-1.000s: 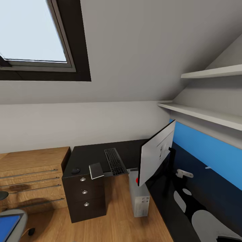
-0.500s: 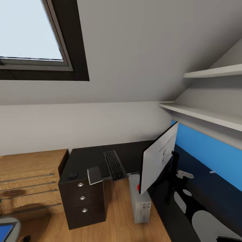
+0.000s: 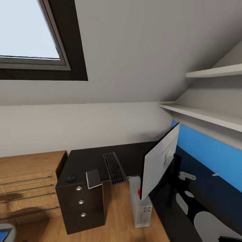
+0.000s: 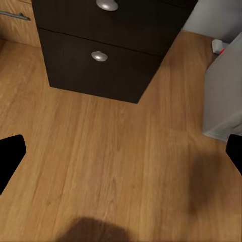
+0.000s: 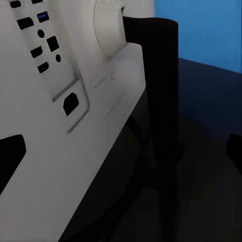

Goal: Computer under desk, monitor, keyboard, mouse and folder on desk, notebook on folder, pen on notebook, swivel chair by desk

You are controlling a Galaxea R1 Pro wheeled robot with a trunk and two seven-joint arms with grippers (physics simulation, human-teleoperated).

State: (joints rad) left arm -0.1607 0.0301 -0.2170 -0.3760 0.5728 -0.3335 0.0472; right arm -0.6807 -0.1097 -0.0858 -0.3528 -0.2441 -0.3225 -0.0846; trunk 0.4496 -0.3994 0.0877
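Head view takes in the desk (image 3: 87, 158) with much of the arrangement in place: the monitor (image 3: 158, 161) stands on the right-hand run of the top, turned so its pale back faces the camera, a red dot showing just past its lower corner. The keyboard (image 3: 114, 167) lies on the top near its front edge, just left of the monitor. A dark grey notebook (image 3: 93, 178) overhangs the front edge beside the keyboard, and a small dark round thing, likely the mouse (image 3: 71, 178), sits at the left front corner above the drawers (image 3: 81, 203). The computer (image 3: 141, 205) stands on the floor under the desk.

A corner of the swivel chair (image 3: 6, 232) with a sliver of blue folder (image 3: 3, 234) shows at the lower left, well apart from the desk. The step in hand appears to be fetching that folder; the robot would need to turn toward the chair.

Left gripper (image 4: 121, 156), fingers spread wide and empty, hangs over bare wooden floor (image 4: 101, 166) in front of the drawers. Right gripper (image 5: 126, 156), equally open, sits close behind the monitor near its black stand (image 5: 159, 101), which could be knocked when turning. A wooden chest of drawers (image 3: 28, 181) flanks the desk at left.
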